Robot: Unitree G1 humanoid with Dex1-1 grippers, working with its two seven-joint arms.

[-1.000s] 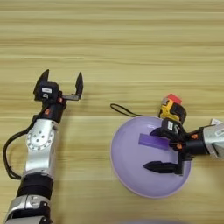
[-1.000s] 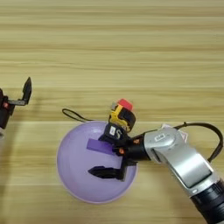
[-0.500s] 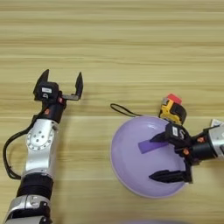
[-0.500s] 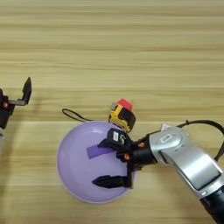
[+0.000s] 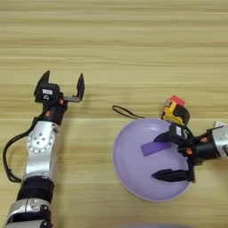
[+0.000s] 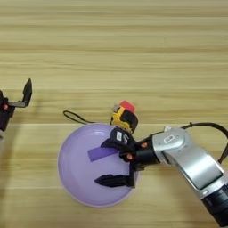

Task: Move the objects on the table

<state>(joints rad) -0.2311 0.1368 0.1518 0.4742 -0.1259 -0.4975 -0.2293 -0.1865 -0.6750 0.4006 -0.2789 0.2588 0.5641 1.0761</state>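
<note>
— Right gripper (image 6: 113, 161) spread wide over the lilac plate (image 6: 73, 178), holding nothing?
— Yes; the purple block (image 6: 101, 153) lies flat on the plate beside its far finger. Left gripper (image 5: 61, 88) waits open, far left on the worktop (image 5: 133, 53).
— How would the block handle?
— Probably light, stiff, thin; pinch its long edges. The tape measure (image 6: 124, 119) and red cube (image 6: 128, 106) sit at the plate's far rim.
</note>
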